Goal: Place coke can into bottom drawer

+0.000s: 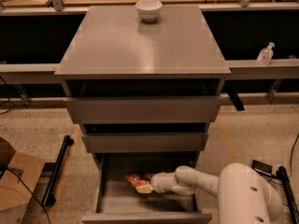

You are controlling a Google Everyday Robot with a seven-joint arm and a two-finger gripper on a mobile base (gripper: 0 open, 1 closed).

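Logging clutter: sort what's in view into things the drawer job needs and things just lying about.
Job: coke can, held by the gripper inside the open bottom drawer.
Lying about: white bowl on the cabinet top, bottle on the ledge, cardboard box at lower left.

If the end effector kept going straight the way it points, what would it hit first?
Pointing leftward inside the bottom drawer, the end effector holds the coke can; the can would probably meet the drawer's left wall first, though depth is unclear.
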